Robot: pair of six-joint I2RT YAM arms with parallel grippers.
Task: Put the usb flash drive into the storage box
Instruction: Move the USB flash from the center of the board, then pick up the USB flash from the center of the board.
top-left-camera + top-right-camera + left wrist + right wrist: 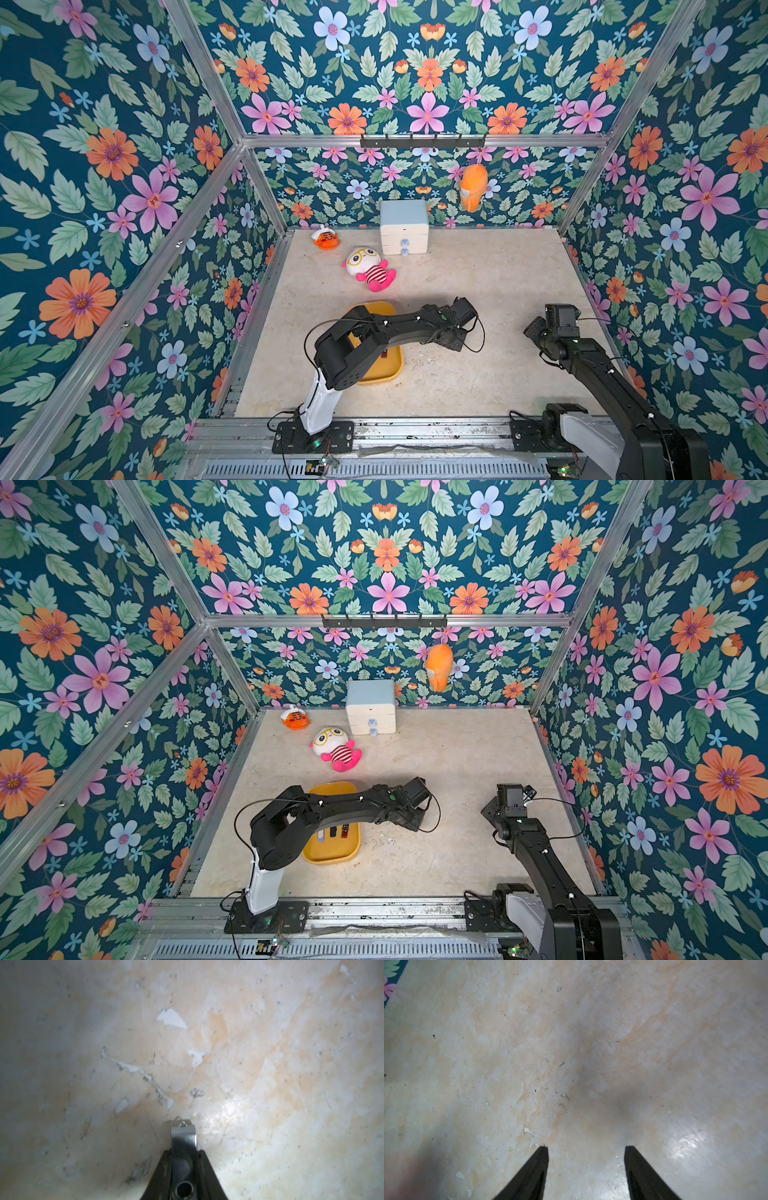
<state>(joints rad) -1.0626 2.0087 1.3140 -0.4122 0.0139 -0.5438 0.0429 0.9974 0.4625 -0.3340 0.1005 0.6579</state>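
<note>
In the left wrist view my left gripper (pixel 184 1150) is shut on the usb flash drive (pixel 184 1133), a silver metal piece that sticks out past the black fingers just above the bare marble tabletop. In both top views the left wrist (pixel 451 330) sits low to the right of the storage box (pixel 386 376) (pixel 330 859), a shallow yellow tray half covered by the left arm; the jaws are hidden there. My right gripper (pixel 586 1148) hangs open over the bare table, nothing between its fingers, its wrist (pixel 555 322) at the right.
Three small sticks lie in the tray (pixel 332 833). Behind it lies a plush doll (pixel 370 270), further back an orange tiger toy (pixel 325 240) and a white two-drawer chest (pixel 404 228). An orange plush (pixel 473 187) hangs from the hook rail.
</note>
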